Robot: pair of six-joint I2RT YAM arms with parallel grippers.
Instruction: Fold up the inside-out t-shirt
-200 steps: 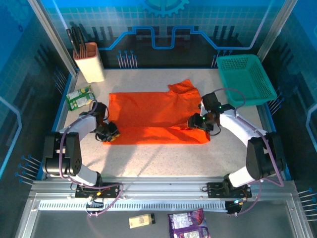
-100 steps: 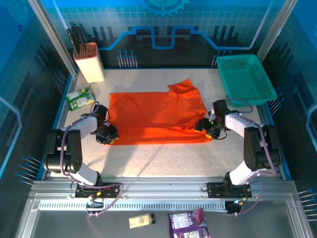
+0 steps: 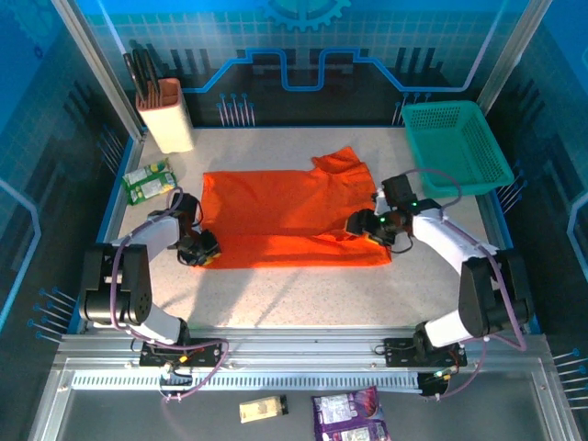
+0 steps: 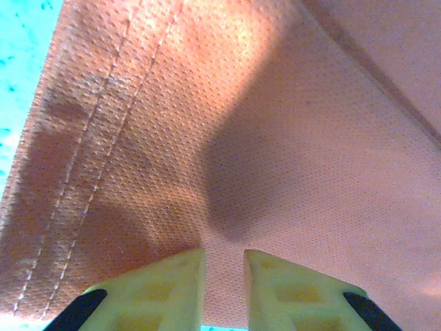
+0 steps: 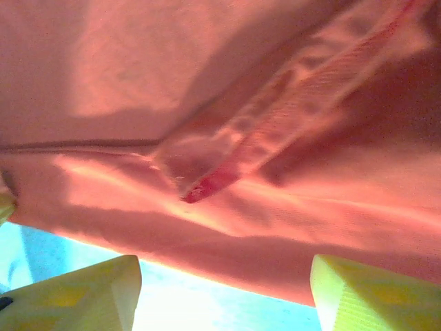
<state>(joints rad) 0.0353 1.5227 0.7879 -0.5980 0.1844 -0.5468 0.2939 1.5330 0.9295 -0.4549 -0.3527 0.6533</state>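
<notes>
The inside-out t-shirt lies flat in the middle of the table, spread wide from left to right, with one sleeve sticking out toward the far right. Its near edge is doubled over into a band along the front.

The left gripper sits at the shirt's near-left corner. In the left wrist view its yellow fingers stand almost together with the cloth showing through the narrow gap between them, so it is part open over the fabric beside a double row of hem stitching. The right gripper is at the shirt's right edge, low over the cloth. In the right wrist view its fingers are spread wide apart, with a rumpled seam fold ahead of them and nothing between them.

Two green packets lie just beyond the far-left corner of the shirt, not touching it. A beige holder with dark handles stands at the far-left corner of the table. A teal mesh basket sits far right, apart from the sleeve.
</notes>
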